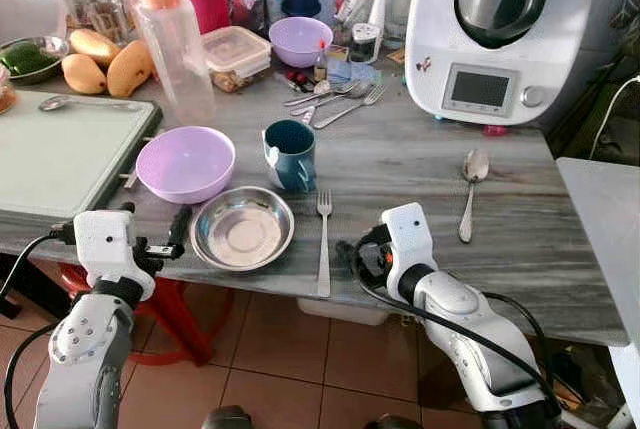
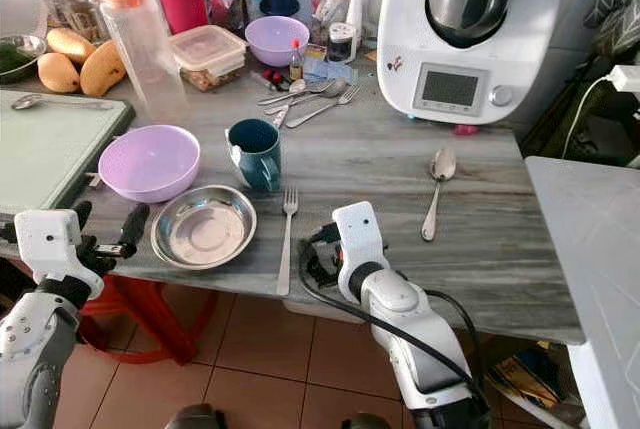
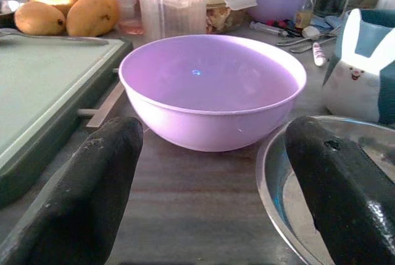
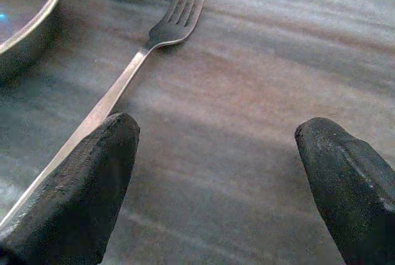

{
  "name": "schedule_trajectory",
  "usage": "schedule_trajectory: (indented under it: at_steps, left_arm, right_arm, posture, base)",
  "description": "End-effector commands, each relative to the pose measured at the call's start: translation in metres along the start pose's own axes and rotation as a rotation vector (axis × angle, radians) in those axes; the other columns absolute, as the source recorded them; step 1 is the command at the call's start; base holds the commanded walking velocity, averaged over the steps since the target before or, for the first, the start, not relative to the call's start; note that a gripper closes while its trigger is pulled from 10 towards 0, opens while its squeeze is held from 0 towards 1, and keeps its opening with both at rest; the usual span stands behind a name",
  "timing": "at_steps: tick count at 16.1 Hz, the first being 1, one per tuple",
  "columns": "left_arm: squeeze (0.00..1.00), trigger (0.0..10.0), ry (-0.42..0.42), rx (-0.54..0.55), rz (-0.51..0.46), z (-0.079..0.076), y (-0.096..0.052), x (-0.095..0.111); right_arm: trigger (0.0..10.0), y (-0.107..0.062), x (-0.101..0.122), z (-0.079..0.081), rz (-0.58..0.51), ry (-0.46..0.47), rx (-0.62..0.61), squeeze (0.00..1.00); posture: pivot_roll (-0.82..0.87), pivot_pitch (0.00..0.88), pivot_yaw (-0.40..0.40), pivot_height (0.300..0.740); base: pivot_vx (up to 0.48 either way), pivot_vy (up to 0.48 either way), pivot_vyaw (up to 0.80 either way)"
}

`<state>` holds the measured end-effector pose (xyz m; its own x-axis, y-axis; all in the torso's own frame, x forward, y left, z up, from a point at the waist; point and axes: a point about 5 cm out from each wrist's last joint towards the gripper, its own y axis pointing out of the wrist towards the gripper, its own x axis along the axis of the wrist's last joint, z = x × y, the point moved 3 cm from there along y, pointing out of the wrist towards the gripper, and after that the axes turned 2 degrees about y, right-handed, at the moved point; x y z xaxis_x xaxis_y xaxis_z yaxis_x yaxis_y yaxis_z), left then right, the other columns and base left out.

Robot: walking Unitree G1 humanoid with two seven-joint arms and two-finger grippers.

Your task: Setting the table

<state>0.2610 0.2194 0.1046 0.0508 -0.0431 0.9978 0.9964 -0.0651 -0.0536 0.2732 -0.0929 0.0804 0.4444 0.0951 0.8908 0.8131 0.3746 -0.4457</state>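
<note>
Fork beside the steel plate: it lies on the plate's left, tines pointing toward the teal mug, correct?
Not quite. The fork lies on the right of the steel plate, not its left, as the left eye view shows. Its tines do point toward the teal mug.

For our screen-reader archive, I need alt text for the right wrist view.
The open right gripper hovers low over a grey streaked table, with a fork lying beside one finger and a steel plate's rim at the edge.
</note>
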Motion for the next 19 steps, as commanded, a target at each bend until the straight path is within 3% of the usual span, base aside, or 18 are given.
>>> schedule_trajectory:
  at_steps: [1,4,5,7,9,13,15,17,19]
  left_arm:
    - [0.00,10.0,0.014,-0.007,-0.008,0.000,0.001,0.003]
    - [0.00,10.0,0.016,-0.016,-0.014,-0.002,0.004,0.005]
    - [0.00,10.0,0.016,-0.019,-0.017,-0.002,0.005,0.005]
    - [0.00,10.0,0.015,-0.022,-0.022,-0.003,0.007,0.006]
    - [0.00,10.0,0.010,-0.027,-0.026,-0.006,0.008,0.006]
    - [0.00,10.0,0.005,-0.027,-0.039,-0.009,0.011,0.009]
    - [0.00,10.0,0.015,-0.032,-0.050,-0.012,0.011,0.012]
    - [0.00,10.0,0.038,-0.053,-0.060,-0.018,0.009,0.014]
    - [0.00,10.0,0.025,-0.068,-0.059,-0.024,0.009,0.013]
  right_arm:
    - [10.0,-0.001,0.006,0.002,-0.013,0.008,0.010,1.00]
    - [10.0,-0.003,0.004,-0.002,-0.008,0.011,0.003,1.00]
    - [10.0,-0.004,0.006,-0.006,-0.027,-0.048,-0.016,1.00]
    - [10.0,-0.009,0.018,-0.012,-0.114,-0.116,-0.047,1.00]
    - [10.0,-0.012,0.034,-0.009,-0.194,-0.124,-0.038,1.00]
    - [10.0,-0.017,0.026,-0.008,-0.224,-0.229,0.006,1.00]
    - [10.0,-0.020,0.021,-0.020,-0.237,-0.243,-0.053,1.00]
    - [10.0,-0.029,0.020,-0.040,-0.261,-0.338,-0.180,1.00]
    - [10.0,-0.042,0.013,-0.076,-0.243,-0.383,-0.384,1.00]
  posture:
    - [0.04,0.001,-0.006,0.740]
    - [0.04,0.000,-0.005,0.740]
    - [0.04,0.000,-0.005,0.740]
    - [0.04,0.000,-0.004,0.740]
    - [0.04,0.000,-0.001,0.740]
    - [0.03,0.000,-0.001,0.740]
    - [0.03,0.000,-0.002,0.740]
    - [0.03,0.000,-0.002,0.740]
    - [0.02,0.000,-0.002,0.740]
  base:
    - [0.000,0.000,0.00]
    - [0.000,0.000,0.00]
    - [0.000,0.000,0.00]
    - [0.000,0.000,0.00]
    - [0.000,0.000,0.00]
    - [0.000,0.000,0.00]
    - [0.000,0.000,0.00]
    - [0.000,0.000,0.00]
    - [0.000,0.000,0.00]
